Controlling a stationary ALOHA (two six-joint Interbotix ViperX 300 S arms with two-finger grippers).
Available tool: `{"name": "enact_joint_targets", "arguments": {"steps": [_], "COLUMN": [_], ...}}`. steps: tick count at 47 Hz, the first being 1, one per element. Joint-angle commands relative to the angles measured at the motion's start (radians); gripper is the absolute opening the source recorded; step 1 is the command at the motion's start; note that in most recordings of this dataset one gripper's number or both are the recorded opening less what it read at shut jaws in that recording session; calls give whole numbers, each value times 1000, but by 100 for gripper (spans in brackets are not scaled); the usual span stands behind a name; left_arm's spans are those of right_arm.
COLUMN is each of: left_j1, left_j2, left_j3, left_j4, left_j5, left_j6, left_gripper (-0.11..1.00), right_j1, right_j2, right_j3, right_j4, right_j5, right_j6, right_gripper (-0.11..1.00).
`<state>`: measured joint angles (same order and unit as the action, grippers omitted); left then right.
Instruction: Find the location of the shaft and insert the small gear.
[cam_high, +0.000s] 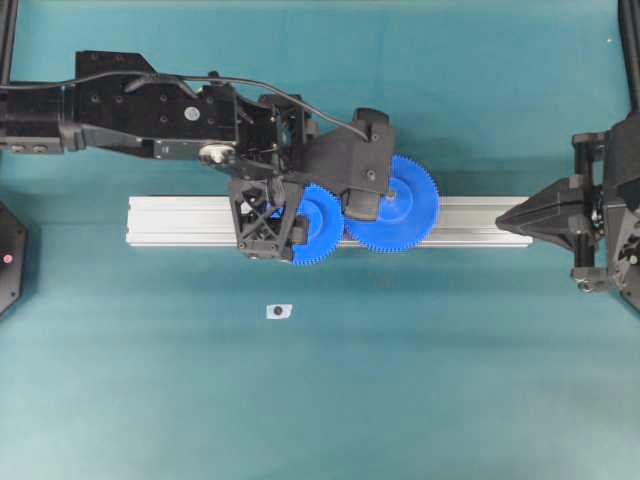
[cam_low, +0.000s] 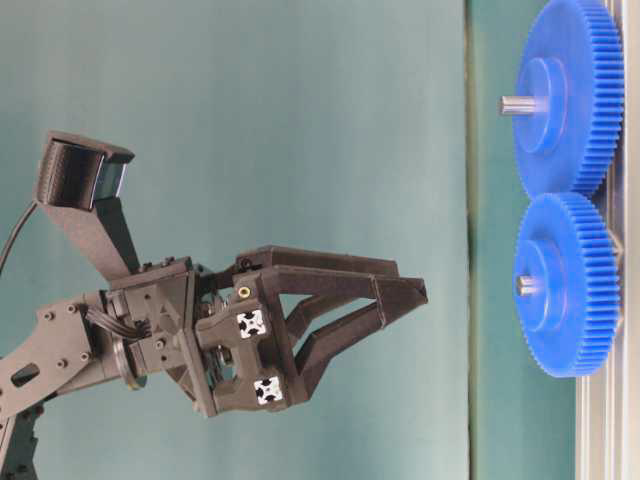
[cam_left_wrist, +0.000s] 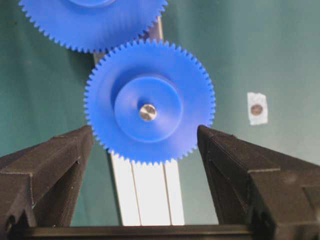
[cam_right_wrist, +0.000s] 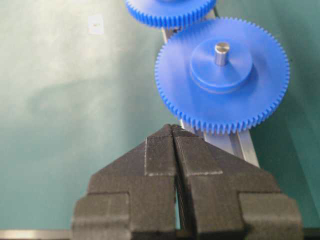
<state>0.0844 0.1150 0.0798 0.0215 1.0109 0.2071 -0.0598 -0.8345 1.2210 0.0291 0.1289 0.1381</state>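
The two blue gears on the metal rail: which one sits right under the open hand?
The smaller blue gear, between the left hand's spread fingers. The wider gear beside it meshes with it, nearer the right hand.

My left arm (cam_high: 150, 100) reaches in from the left edge and ends over the silver rail (cam_high: 180, 222) that lies across the middle of the teal table (cam_high: 400, 380). My left gripper (cam_high: 268, 248) hangs above the small gear (cam_high: 318, 225), hiding its left part. That gear's teeth meet those of the larger blue gear (cam_high: 405, 210) just to its right, also on the rail and half hidden by my wrist camera. My right gripper (cam_high: 505, 216) rests at the rail's right end, jaws pressed together. A small white piece with a dark centre (cam_high: 279, 311) lies alone on the table, well below the rail.
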Motion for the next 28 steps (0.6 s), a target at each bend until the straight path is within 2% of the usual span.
{"name": "enact_joint_targets", "arguments": {"steps": [1, 28], "left_j1": [-2, -2], "left_j2": [-37, -32], "left_j3": [-28, -28], "left_j4": [5, 5], "left_j5": [-3, -2], "left_j6": [0, 2], "left_gripper": [80, 80], "right_j1": [-2, -3], "right_j2": [3, 3], "right_j3": [-3, 0], "right_j4": [2, 2], "right_j5": [-12, -20], "right_j6": [8, 8], "right_gripper": [-2, -2]}}
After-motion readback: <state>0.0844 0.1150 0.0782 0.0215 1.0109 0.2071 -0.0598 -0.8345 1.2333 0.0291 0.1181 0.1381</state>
